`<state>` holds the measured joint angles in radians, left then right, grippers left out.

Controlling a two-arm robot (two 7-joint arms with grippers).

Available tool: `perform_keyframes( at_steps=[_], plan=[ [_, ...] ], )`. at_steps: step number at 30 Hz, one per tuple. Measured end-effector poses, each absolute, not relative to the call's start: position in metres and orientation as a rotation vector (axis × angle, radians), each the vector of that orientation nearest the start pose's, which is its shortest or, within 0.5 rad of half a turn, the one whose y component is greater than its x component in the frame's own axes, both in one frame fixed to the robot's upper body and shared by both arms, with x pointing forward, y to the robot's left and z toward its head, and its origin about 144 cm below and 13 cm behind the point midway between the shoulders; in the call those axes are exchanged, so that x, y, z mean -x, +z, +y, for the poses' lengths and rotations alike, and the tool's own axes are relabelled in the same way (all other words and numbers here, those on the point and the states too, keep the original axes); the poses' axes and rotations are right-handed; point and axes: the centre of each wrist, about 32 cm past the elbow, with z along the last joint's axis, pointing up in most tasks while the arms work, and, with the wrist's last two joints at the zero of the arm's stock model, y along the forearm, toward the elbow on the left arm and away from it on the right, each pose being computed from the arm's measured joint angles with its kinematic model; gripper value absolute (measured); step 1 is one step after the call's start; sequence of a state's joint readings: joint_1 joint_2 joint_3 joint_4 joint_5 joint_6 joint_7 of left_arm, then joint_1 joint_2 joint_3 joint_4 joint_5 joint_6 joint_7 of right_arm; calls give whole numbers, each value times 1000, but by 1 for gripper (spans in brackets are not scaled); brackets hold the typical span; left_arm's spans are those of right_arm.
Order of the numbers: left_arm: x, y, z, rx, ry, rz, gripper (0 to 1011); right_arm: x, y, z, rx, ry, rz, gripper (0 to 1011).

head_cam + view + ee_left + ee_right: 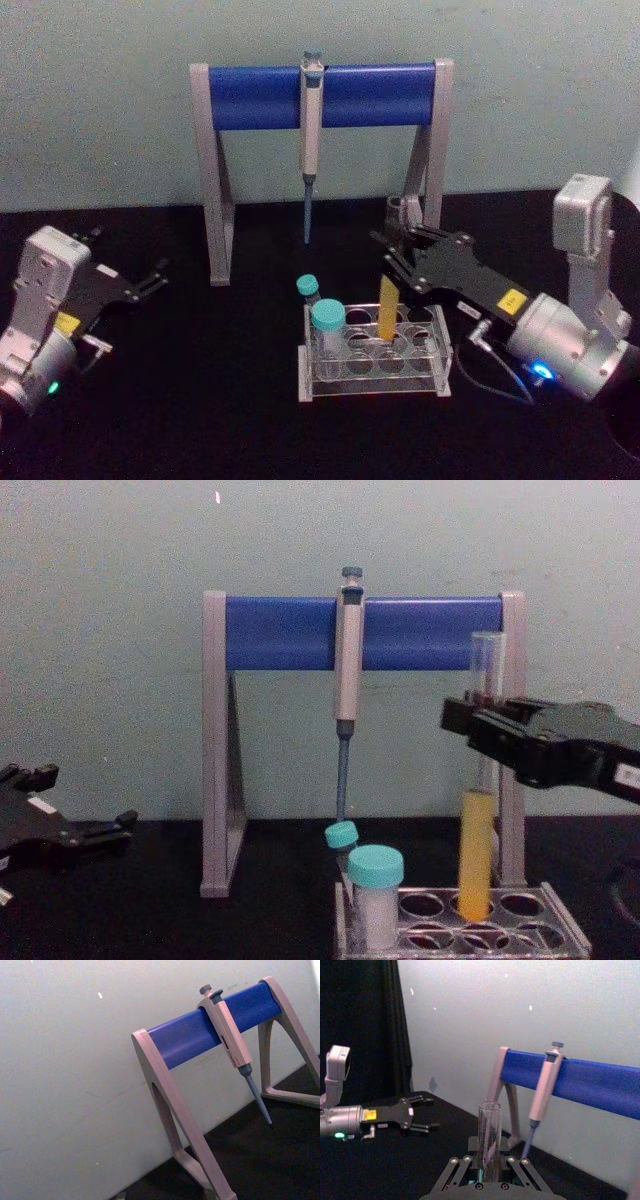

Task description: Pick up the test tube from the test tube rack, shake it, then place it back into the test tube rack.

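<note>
The test tube (388, 305) is a tall clear tube with yellow-orange liquid in its lower part. It stands upright with its round bottom in a back-row hole of the clear test tube rack (441, 376). My right gripper (396, 256) reaches in from the right and is shut on the tube's clear upper part. The chest view shows the tube (477, 850) rising above the rack (562, 932), with the gripper (478, 720) around it above the liquid. In the right wrist view the tube (489, 1135) stands between my fingers. My left gripper (155, 280) is parked open at the left.
Two teal-capped white vials (327, 322) stand in the rack's left end. Behind the rack is a grey stand with a blue bar (320, 95), and a pipette (310, 150) hangs from it. A pale wall closes the back.
</note>
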<state>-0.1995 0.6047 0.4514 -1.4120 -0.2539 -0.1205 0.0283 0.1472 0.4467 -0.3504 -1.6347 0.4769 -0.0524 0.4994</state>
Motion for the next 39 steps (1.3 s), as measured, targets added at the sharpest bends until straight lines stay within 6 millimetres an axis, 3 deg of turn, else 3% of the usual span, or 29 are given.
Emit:
perform_keyframes(
  at_steps=[13, 39],
  plan=[
    [-489, 1140, 310, -304, 1248, -285, 1001, -513, 1189, -231, -127, -756, -80, 233],
    [-489, 1140, 310, -304, 1248, -285, 1001, -514, 1189, -238, -122, -820, -83, 233]
  ],
)
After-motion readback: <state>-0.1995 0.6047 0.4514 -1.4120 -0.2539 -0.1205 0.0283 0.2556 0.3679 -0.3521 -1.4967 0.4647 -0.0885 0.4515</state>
